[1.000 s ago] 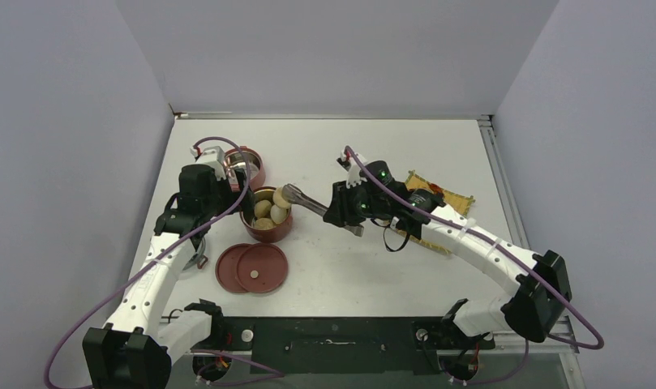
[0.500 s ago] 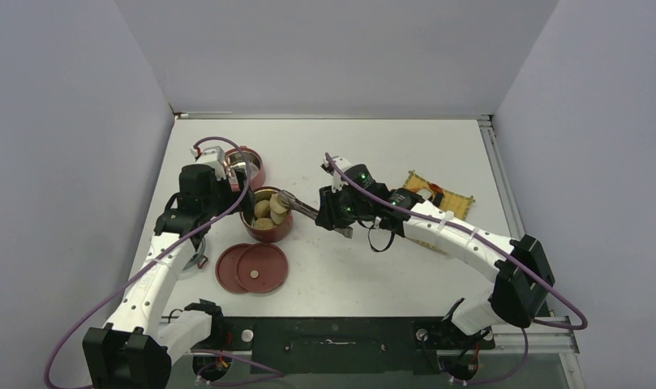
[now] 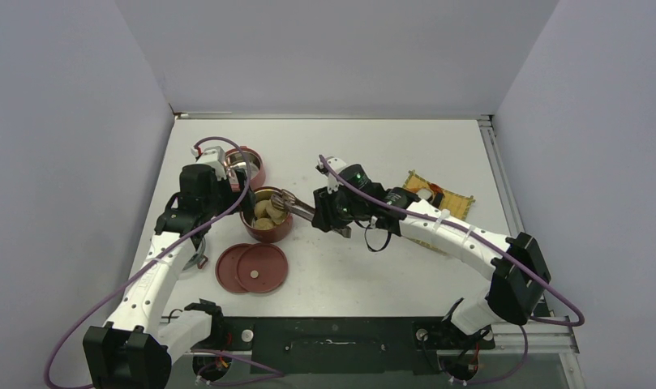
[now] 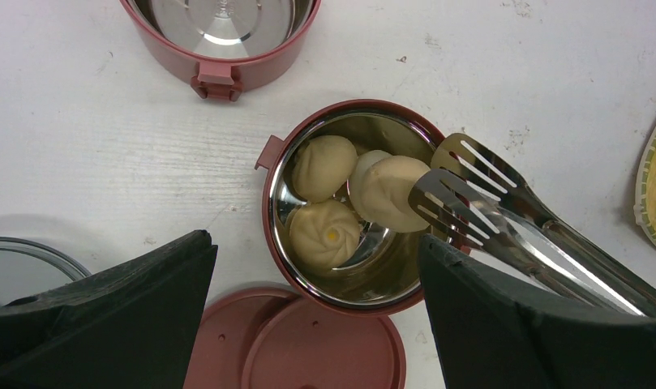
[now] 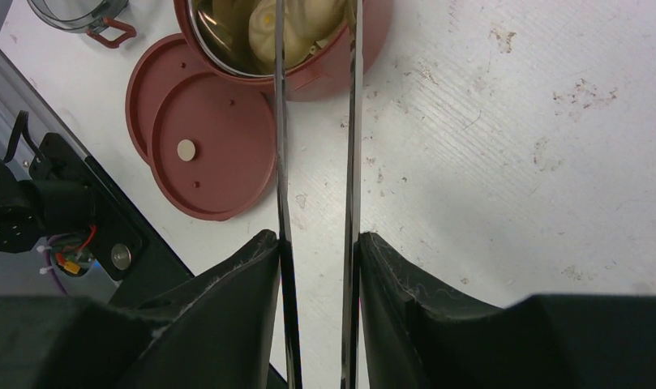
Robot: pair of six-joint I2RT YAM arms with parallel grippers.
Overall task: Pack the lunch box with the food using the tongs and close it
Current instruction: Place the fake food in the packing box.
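In the overhead view we see the right gripper [image 3: 323,212] near the middle of the frame, pinching the tongs [image 3: 294,203]. Its wrist view shows its fingers [image 5: 243,292] pressed against the outside of the two slim arms, which run up the frame side by side with a narrow gap between them. The tongs reach left, and their slotted heads [image 4: 462,182] sit over the right rim of the filled bowl [image 3: 267,217], just left of centre. Inside that bowl lie pale balls [image 4: 324,166]; we count at least three. The top ball [image 4: 387,193] rests on the others, and the nearer head touches its right side. We cannot tell whether it is clamped.

The left gripper [image 4: 315,243] hangs above this bowl with its fingers spread wide, holding nothing. The second bowl [image 3: 245,166] stands just up and left of the filled one, its steel inside shining. Two flat lids [image 3: 251,267] lie overlapping on the table [image 3: 373,154] just below the filled bowl. At the right of the overhead view the yellow mat [image 3: 442,198] carries a few small pieces, partly behind the right arm.
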